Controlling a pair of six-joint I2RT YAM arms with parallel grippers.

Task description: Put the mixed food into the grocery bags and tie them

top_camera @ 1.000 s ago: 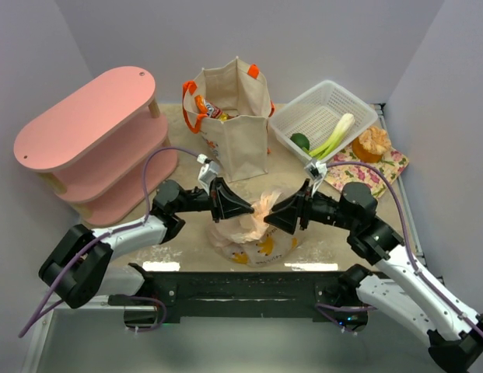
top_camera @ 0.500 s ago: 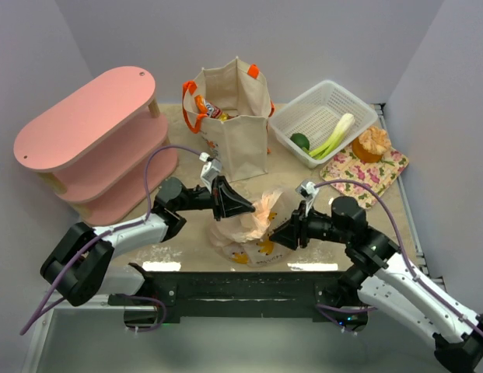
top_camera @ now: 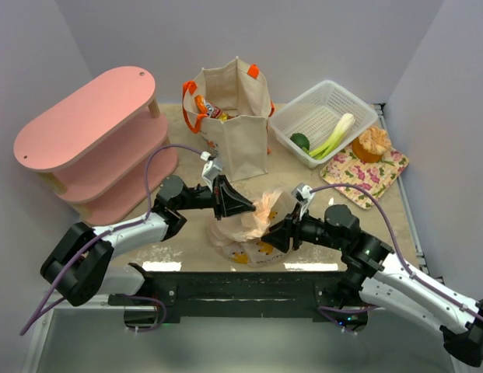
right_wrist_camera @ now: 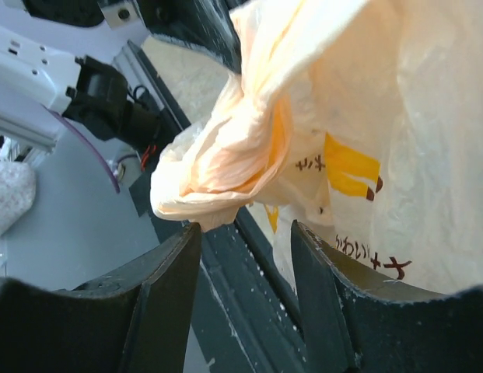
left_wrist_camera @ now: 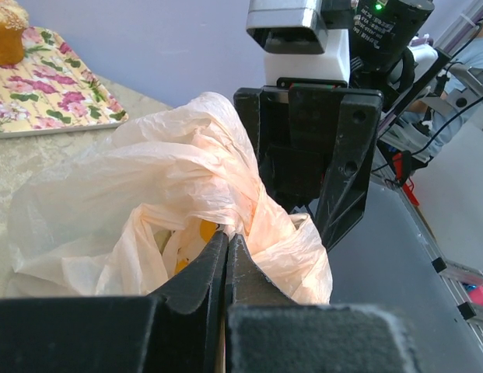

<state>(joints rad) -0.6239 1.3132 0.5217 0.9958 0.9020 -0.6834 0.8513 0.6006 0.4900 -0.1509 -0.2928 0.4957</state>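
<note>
The peach plastic bag (top_camera: pixel 253 237) with yellow prints sits at the near edge between both arms, its top gathered into a twisted bunch (left_wrist_camera: pixel 225 167). My left gripper (top_camera: pixel 244 208) is shut, its tips (left_wrist_camera: pixel 227 235) pinching the thin film at the bag's top. My right gripper (top_camera: pixel 278 235) is open beside the bag's right side. In the right wrist view (right_wrist_camera: pixel 245 233) the knotted end of the bunch (right_wrist_camera: pixel 214 175) hangs just above its left finger, ungripped. The beige canvas tote (top_camera: pixel 235 134) stands behind, with a snack packet (top_camera: pixel 204 107) in it.
A white basket (top_camera: pixel 342 97) at the back right holds a leek (top_camera: pixel 335 134) and a green vegetable (top_camera: pixel 300 141). Golden bread (top_camera: pixel 372 144) rests on the floral mat (top_camera: pixel 381 172). A pink shelf unit (top_camera: pixel 93 140) fills the left side.
My right arm has drawn back toward the near edge and dropped lower beside the bag, its jaws narrowing. My left gripper kept its pinch and shifted slightly right.
</note>
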